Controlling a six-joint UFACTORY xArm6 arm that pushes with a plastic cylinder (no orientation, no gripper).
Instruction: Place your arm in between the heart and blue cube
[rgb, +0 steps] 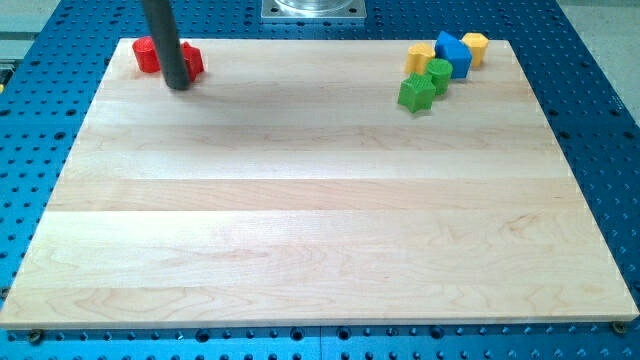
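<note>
Rod contact was at the counter's (300, 250) top-left corner: my tip (180, 85) stood between two red blocks (146, 55), well apart from the blue cube (453, 54) and yellow heart-like block (419, 57) near the top-right corner. No pincer existed.

single high view, angled down, whole board (320, 240)

Bright even light, sharp focus, faint soft shadows, mild glare
</note>
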